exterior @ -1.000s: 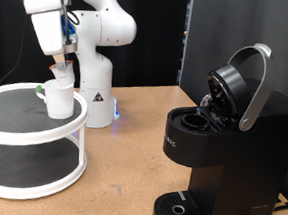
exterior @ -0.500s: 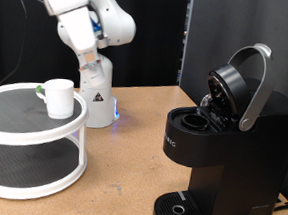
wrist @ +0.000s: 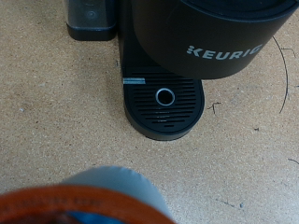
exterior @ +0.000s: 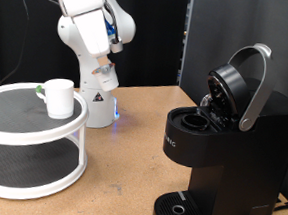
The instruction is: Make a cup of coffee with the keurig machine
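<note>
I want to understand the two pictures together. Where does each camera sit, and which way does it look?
Exterior view: off the arm, at table height, facing the white arm, the cup on the round shelf and the open coffee machine.
Wrist view: on the hand, looking down at the coffee machine's drip base; a blurred orange-rimmed object fills the near edge, fingers not clearly seen.
Both show the coffee machine and the wooden table.

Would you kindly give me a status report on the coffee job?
Gripper aloft, carrying a pod. Cup on the round stand. Keurig lid up, drip base bare.
</note>
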### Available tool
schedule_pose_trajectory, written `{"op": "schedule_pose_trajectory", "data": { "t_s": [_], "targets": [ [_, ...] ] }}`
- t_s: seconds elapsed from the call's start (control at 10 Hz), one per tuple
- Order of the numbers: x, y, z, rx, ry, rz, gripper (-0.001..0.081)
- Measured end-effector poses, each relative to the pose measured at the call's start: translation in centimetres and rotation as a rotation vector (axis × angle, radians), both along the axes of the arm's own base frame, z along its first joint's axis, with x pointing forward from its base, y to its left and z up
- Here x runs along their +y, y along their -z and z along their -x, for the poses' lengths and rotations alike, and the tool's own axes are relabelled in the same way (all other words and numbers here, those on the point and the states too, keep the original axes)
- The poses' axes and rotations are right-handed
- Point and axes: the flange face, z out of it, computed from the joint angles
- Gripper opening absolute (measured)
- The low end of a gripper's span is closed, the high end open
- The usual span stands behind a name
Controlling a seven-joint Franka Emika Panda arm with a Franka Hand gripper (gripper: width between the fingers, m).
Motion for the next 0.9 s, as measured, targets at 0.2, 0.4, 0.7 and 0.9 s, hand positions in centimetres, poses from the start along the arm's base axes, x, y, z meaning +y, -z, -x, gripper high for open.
{"op": "schedule_pose_trajectory", "data": {
  "t_s": [0.2,0.4,0.7,0.9],
  "targets": [
    [1.6,-0.3,-1.0,-0.030,0.032,-0.043,0.0435],
    [3.9,-0.9,-2.6,-0.022,0.082,-0.083,0.0435],
    [7.1,-2.2,-4.9,0.008,0.063,-0.084,0.0435],
    [9.1,-3.0,-6.5,0.011,0.061,-0.076,0.0435]
  ]
}}
